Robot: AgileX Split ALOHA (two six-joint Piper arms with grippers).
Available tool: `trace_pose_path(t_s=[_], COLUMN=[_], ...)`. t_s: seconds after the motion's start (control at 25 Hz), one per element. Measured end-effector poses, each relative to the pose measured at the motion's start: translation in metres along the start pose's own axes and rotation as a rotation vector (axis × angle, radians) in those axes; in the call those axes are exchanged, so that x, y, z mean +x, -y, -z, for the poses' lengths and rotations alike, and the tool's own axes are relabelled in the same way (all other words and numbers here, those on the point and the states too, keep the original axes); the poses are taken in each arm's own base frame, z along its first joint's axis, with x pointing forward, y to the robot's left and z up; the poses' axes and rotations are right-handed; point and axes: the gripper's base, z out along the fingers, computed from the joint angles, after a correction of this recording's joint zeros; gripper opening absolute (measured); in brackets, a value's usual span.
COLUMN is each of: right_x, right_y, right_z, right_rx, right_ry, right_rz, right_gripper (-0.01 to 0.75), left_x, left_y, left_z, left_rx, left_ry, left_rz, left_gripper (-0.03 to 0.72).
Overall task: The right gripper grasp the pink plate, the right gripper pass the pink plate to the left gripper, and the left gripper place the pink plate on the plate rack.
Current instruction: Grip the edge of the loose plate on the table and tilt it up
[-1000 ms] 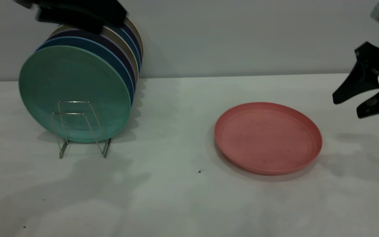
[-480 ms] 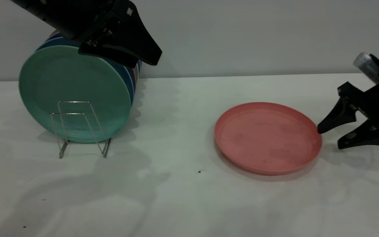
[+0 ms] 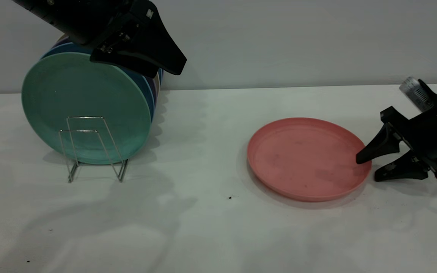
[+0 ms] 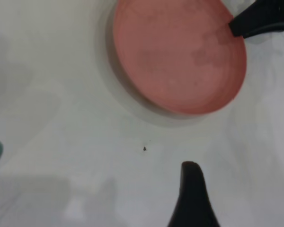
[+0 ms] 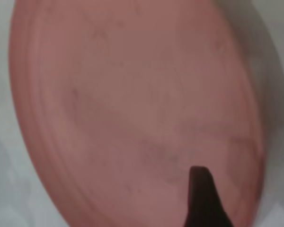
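Observation:
The pink plate (image 3: 305, 157) lies flat on the white table, right of centre. My right gripper (image 3: 367, 169) is open and low at the plate's right edge. Its upper finger (image 3: 374, 149) reaches over the rim and its lower finger sits just outside the rim near the table. In the right wrist view one finger (image 5: 203, 201) hangs over the plate (image 5: 132, 104). My left gripper (image 3: 168, 72) is open and high above the plate rack (image 3: 89, 148), far from the pink plate. The left wrist view shows one finger (image 4: 191, 198) and the plate (image 4: 180, 52).
A mint-green plate (image 3: 85, 102) stands upright in the rack with several darker plates behind it. Two front wire loops have no plate between them. A small dark speck (image 3: 230, 197) lies on the table between the rack and the pink plate.
My right gripper has come down and moved left, from above the table's right side to the pink plate's rim. My left gripper moved a little lower above the rack, then held still.

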Motion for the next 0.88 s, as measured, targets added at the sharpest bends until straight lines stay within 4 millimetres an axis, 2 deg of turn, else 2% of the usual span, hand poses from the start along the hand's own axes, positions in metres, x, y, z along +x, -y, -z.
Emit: trace_pose_path(t_s=[0.16, 0.28, 0.36, 0.48, 0.52, 0.68, 0.88], right_x=[0.005, 0.007, 0.008, 0.009, 0.009, 0.013, 0.021], right_y=[-0.012, -0.019, -0.021, -0.02, -0.02, -0.026, -0.052], right_z=[-0.01, -0.018, -0.021, -0.023, -0.024, -0.024, -0.03], right_rx=[-0.008, 0.008, 0.024, 0.04, 0.039, -0.038, -0.221], right_ry=[-0.02, -0.026, -0.023, -0.018, -0.021, -0.058, -0.081], right_rz=[0.056, 0.086, 0.099, 0.107, 0.115, 0.185, 0.267], right_gripper=[0.475, 0.424, 0.311, 0.087, 0.048, 0.015, 0.013], left_x=[-0.001, -0.001, -0.001, -0.001, -0.001, -0.002, -0.002], left_y=[-0.001, -0.001, -0.001, -0.001, -0.001, -0.002, -0.009], left_z=[0.0, 0.0, 0.0, 0.0, 0.0, 0.0, -0.013], left_rx=[-0.013, -0.015, -0.015, -0.016, -0.016, -0.021, -0.018], left_ry=[0.01, 0.011, 0.011, 0.012, 0.012, 0.028, 0.057], left_rz=[0.0, 0.0, 0.0, 0.0, 0.0, 0.014, 0.155], left_gripper=[0.563, 0.563, 0.563, 0.563, 0.563, 0.563, 0.563])
